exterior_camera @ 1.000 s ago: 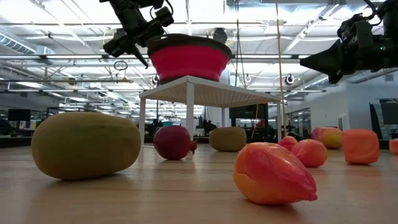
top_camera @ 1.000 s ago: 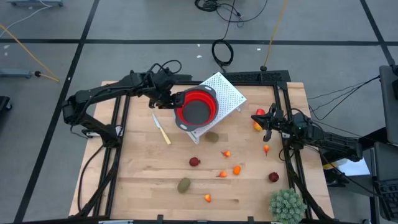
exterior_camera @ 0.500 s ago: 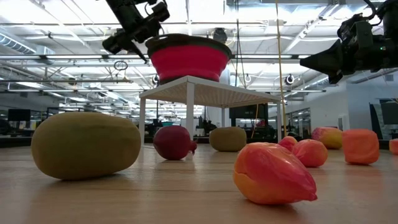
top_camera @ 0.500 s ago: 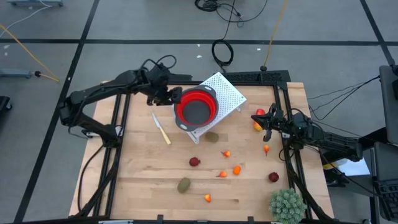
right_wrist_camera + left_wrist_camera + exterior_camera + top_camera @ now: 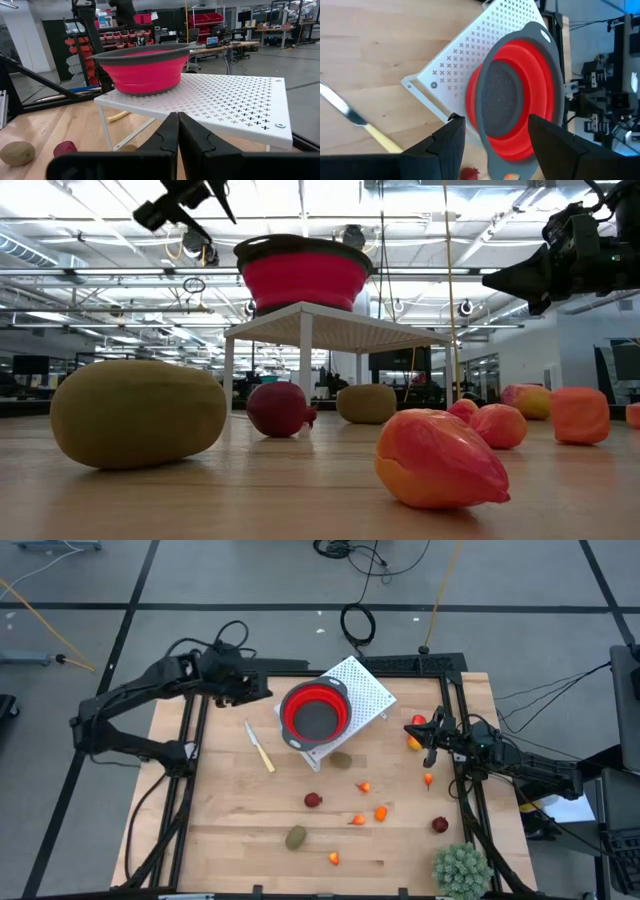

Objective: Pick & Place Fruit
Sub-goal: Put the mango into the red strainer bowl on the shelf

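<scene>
Left gripper (image 5: 264,690) has drawn back from the red bowl (image 5: 315,712).

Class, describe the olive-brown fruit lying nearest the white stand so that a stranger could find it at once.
Start at the white perforated stand carrying the red bowl. Just off the stand's near edge lies an olive-brown oval fruit. The other olive-brown oval lies far lower on the table, and the small neighbours are red or orange.

My wooden table (image 5: 230,830) carries a white perforated stand (image 5: 365,690) near its far edge, a cream-handled knife (image 5: 260,747) to that stand's left, and the fruit scattered loose: olive-brown ovals (image 5: 295,837), dark red balls (image 5: 313,800) and small orange bits (image 5: 381,812). A spiky green plant ball (image 5: 461,869) sits at the near right corner
</scene>
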Action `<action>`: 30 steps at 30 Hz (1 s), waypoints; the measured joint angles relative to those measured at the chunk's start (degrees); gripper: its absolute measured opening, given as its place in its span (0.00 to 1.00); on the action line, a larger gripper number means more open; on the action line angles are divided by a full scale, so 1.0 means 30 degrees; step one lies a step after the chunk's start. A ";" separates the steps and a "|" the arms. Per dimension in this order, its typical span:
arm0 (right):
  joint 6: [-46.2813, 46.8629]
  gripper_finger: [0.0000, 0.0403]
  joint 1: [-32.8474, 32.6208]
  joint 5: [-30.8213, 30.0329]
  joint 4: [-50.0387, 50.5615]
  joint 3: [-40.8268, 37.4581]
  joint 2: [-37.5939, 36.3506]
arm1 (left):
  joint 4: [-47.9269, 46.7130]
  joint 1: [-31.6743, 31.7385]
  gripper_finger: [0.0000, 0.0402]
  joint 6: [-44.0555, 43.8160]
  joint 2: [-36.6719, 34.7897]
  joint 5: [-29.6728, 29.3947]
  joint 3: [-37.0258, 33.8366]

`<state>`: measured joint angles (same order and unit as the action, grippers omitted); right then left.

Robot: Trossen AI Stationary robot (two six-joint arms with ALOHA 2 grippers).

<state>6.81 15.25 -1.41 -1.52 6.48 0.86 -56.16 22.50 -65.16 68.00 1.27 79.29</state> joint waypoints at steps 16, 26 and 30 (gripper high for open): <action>-0.0001 0.00 0.0004 0.0008 0.0006 0.0000 0.0001 | -0.0312 -0.4588 0.53 0.9252 -0.1066 -0.2658 0.0000; -0.0001 0.00 0.0005 -0.0940 0.0007 0.0000 0.0007 | -0.1736 -0.5567 0.53 1.2588 -0.1285 -0.3580 -0.0022; -0.0007 0.00 0.0005 -0.2053 0.0004 0.0000 0.0007 | -0.1744 -0.5600 0.53 1.3434 -0.2277 -0.4112 -0.0022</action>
<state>6.79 15.27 -7.57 -1.51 6.48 0.89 -61.40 5.70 -24.86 61.17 -11.06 79.22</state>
